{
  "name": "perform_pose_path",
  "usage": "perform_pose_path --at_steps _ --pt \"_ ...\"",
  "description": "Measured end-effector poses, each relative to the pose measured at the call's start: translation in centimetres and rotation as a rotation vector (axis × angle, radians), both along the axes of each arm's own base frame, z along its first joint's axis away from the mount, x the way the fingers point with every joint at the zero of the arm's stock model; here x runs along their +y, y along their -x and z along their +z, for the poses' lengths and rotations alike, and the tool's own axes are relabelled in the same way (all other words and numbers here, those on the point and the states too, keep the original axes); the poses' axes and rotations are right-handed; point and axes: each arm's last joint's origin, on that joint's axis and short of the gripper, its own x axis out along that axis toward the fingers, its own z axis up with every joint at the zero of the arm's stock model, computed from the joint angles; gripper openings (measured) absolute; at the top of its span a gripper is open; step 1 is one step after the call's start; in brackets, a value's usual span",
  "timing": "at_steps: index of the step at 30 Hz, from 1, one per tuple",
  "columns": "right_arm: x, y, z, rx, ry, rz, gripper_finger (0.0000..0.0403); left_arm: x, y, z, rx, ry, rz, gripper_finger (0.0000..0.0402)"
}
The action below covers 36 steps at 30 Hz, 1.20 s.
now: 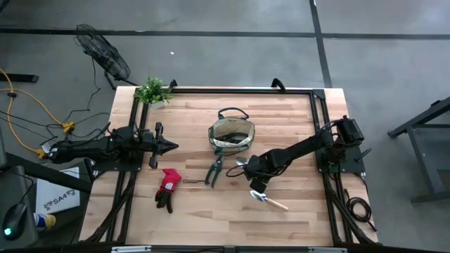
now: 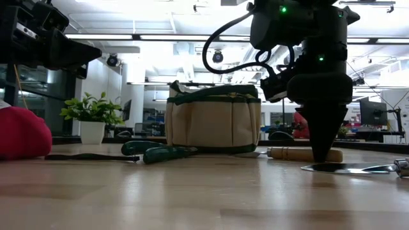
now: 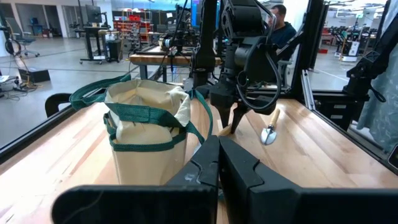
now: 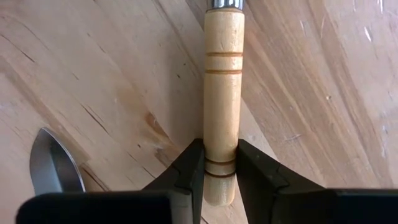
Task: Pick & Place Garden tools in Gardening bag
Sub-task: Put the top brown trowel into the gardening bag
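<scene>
Judging from how things lie, the task looks partly done at most. The gardening bag (image 1: 232,133) stands just above the centre of the high frame, and something dark shows in its open mouth, but what it is cannot be made out. Three tools lie on the bench (image 1: 295,218) outside it: pruning shears (image 1: 214,169) just below the bag, the red-and-black glove pair (image 1: 166,188) lower left of them, and one trowel (image 1: 267,199) at lower right of centre.

The right gripper (image 4: 220,163) is down on a wooden handle (image 4: 222,93); its jaws are clamped on the handle's end, which seems to lie on the boards, not yet lifted. A second steel blade (image 4: 55,163) peeks in at that view's lower left, so this may be another trowel, though the overhead view hides its handle under the arm.

The left gripper (image 1: 171,146) hangs at centre left of the high frame, jaws together and holding nothing.

A small leafy plant (image 1: 152,91) sits at the bench's upper-left corner. In the low view the bag blocks whatever lies behind it.
</scene>
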Motion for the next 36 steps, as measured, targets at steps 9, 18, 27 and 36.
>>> perform_pose_path --at_steps 9,18,27,36 --pt "0.0 0.0 0.0 0.001 0.0 0.001 0.0065 0.0 0.0 0.0 0.0 0.0 0.0 0.0001" --pt "0.0 0.0 0.1 0.001 -0.001 0.002 0.0064 0.0 0.0 0.0 0.0 0.0 0.0 0.0001" --pt "0.0 0.2 0.4 0.006 -0.022 0.011 0.0064 0.0 0.0 0.0 0.0 0.0 0.0 0.0001" --pt "0.2 0.6 1.5 -0.018 -0.024 0.063 0.0064 0.0 0.0 0.0 0.0 0.0 0.0 0.0001"
